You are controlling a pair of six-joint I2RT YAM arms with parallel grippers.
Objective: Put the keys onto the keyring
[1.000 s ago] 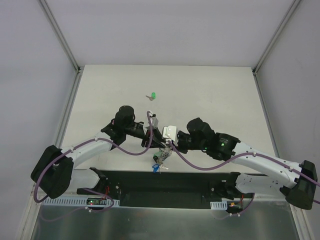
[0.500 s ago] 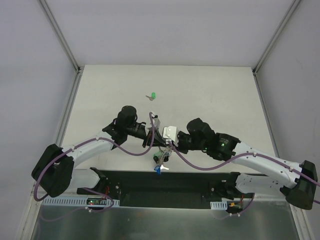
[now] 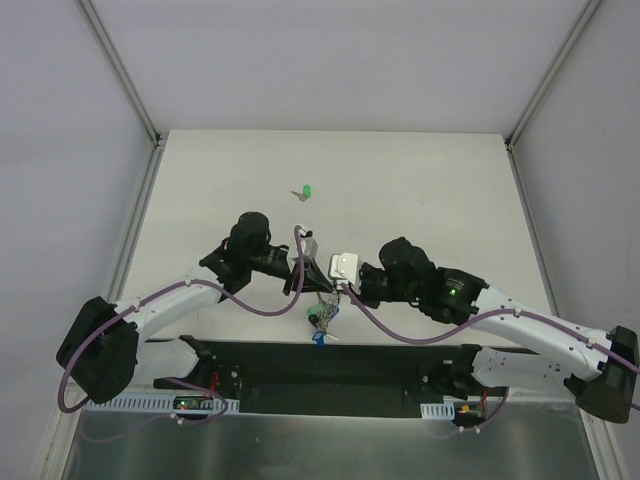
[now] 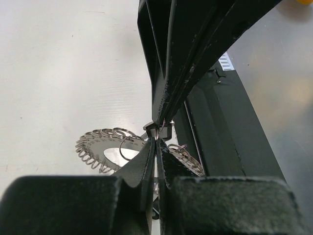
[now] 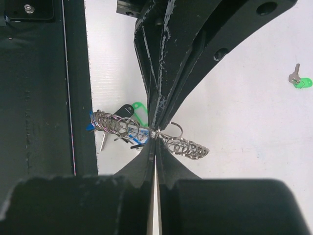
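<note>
Both grippers meet tip to tip at the keyring (image 3: 322, 312). The left gripper (image 4: 156, 147) has its fingers pinched almost shut on a wire loop at the keyring's rim. The right gripper (image 5: 155, 139) nips the same spot from the opposite side, fingers just as narrow. That is likely so one steadies the keyring while the other works a loop open. No container is in view, but the keyring itself carries a black key (image 5: 126, 109), a blue key (image 5: 90, 127) and a hung green key (image 5: 140, 105). A loose green key (image 3: 305, 192) lies well beyond the keyring, not yet threaded.
</note>
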